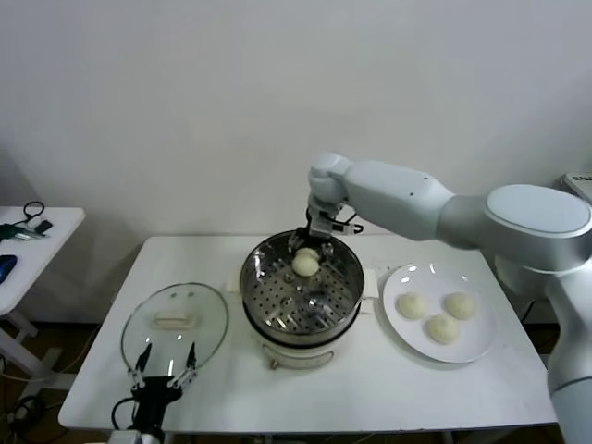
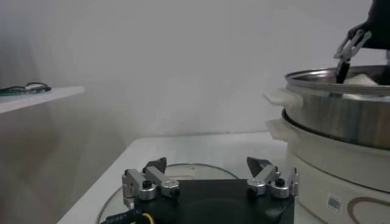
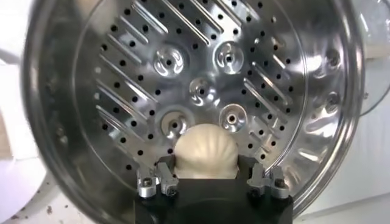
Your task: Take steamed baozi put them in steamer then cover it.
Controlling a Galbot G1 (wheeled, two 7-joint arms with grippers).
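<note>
My right gripper (image 3: 206, 178) is over the far side of the steamer (image 1: 344, 305), its fingers either side of one bun (image 1: 306, 264) that sits on the holed tray. From the wrist view the fingers flank the bun closely, but I cannot tell whether they are gripping it or have begun to let go. To do this well, I judge I should spread them only enough to free the dough, then lift straight up so nothing drags the bun or clips the steel rim. It sits at the back, which leaves the front of the tray free for the others.

The bun is smooth, cream-white and domed, with faint pleats running up its face. It looks soft, so a light touch suits it. Three more buns (image 1: 442, 327) wait on the white plate (image 1: 475, 351) to the steamer's right.

My left gripper (image 2: 210, 176) hangs with fingers spread wide over the glass lid (image 1: 208, 335), holding nothing.
</note>
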